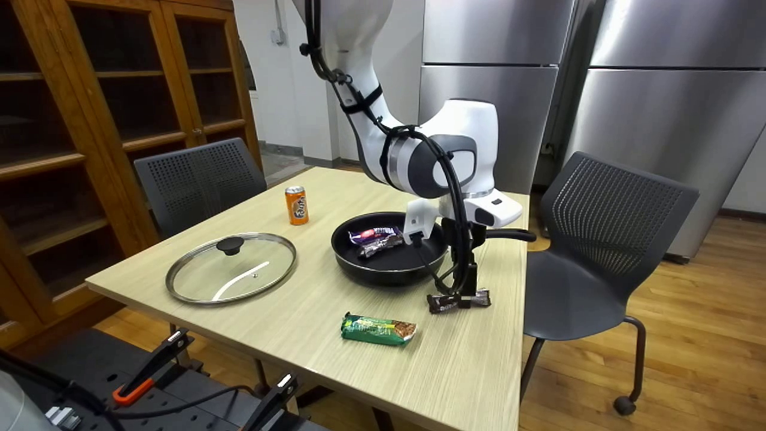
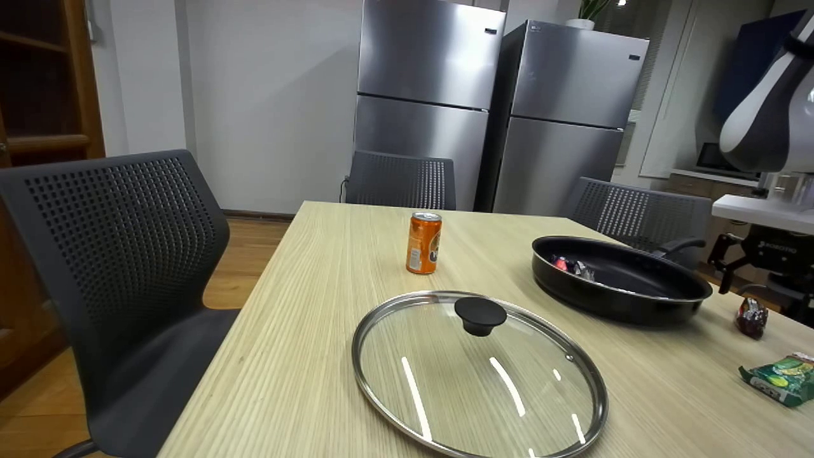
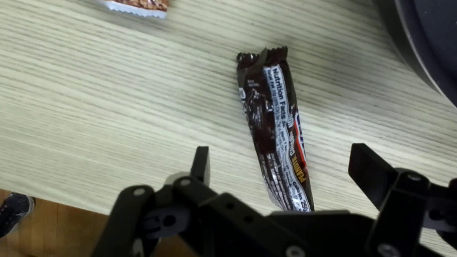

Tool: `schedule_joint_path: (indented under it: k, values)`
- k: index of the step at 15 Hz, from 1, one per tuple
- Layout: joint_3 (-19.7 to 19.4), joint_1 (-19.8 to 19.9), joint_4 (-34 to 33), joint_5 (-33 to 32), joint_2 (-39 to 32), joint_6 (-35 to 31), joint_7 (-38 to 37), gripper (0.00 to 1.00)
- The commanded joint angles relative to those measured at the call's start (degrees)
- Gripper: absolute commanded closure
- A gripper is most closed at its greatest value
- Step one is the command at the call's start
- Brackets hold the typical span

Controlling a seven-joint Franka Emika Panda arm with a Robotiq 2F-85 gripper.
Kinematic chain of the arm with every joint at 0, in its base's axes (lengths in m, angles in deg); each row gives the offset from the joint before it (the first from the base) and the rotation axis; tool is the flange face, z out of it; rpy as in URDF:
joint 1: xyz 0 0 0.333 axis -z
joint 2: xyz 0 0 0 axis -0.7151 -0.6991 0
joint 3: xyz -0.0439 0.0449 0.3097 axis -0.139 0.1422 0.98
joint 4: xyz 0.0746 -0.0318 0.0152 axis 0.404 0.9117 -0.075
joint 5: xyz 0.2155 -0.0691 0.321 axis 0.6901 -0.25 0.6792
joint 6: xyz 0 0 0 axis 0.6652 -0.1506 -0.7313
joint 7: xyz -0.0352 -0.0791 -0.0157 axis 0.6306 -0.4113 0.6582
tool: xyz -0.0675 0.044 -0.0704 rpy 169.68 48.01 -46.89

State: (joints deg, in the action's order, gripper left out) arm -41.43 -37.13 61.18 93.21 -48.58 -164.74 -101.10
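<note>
claw (image 3: pixel 280 162) is standing spread, its two sides flanking a bar (image 3: pixel 274 123) and leaving gaps either side in the wrist view. the bar is lying on the table (image 1: pixel 467 368), near a pan (image 1: pixel 389 277), in which a purple wrapper (image 1: pixel 374 234) and a silvery wrapper (image 1: pixel 381 245) are resting. a green pack (image 1: pixel 378 330) is lying near the bar; farther off, a lid (image 1: pixel 233 270) is lying flat, with a can (image 1: pixel 297 206) standing near it.

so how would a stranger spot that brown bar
On the pale table, find the black pan. Beside it, by the open gripper, lies the brown bar. Its dark wrapper sets it apart from the green packet nearby, and unlike the wrapped snacks in the pan, it lies outside.
</note>
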Motion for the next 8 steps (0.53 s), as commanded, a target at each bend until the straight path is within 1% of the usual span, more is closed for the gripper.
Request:
schedule_joint_path:
  k: [1, 8]
  values:
    - [0.83, 1.20, -3.45, 1.16, -1.98, 2.49, -0.65, 0.00]
    - [1.34, 1.85, -5.45, 2.37, -3.91, 2.88, -0.30, 0.00]
